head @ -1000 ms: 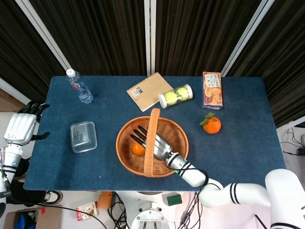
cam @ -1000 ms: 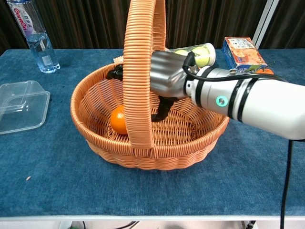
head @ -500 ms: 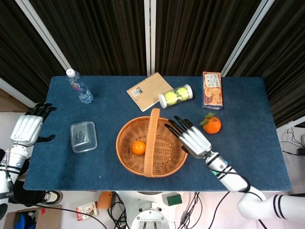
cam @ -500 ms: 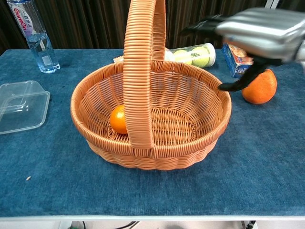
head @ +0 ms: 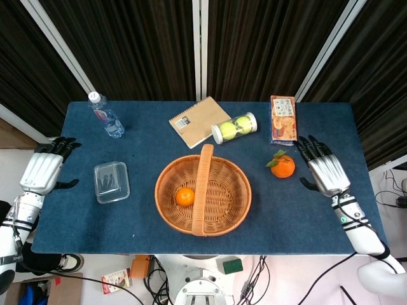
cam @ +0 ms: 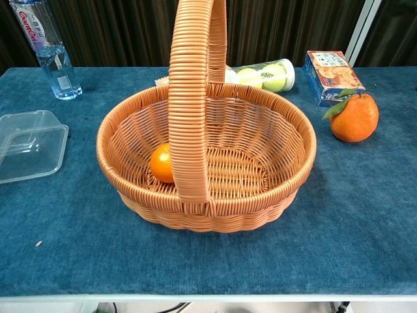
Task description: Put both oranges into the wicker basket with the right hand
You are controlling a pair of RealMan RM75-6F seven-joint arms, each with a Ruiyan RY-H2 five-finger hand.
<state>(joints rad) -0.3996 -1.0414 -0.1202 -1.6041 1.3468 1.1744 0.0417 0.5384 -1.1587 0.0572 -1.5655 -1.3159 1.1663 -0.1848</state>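
Observation:
One orange (head: 185, 196) (cam: 161, 163) lies inside the wicker basket (head: 234, 171) (cam: 260, 189), left of its handle. A second orange (head: 282, 166) (cam: 354, 118) with green leaves sits on the blue table to the right of the basket. My right hand (head: 324, 171) hovers open just right of that orange, fingers spread, holding nothing. My left hand (head: 42, 170) is open off the table's left edge. The chest view shows neither hand.
A notebook (head: 199, 121), a tube of tennis balls (head: 234, 128) (cam: 264, 74) and an orange box (head: 283, 119) (cam: 332, 76) lie behind the basket. A water bottle (head: 105, 115) (cam: 48, 49) stands far left; a clear plastic container (head: 111, 182) (cam: 29, 145) lies left of the basket.
My right hand left the basket without the first orange and swung right, past the second orange, to the table's right side. The left hand shifted slightly.

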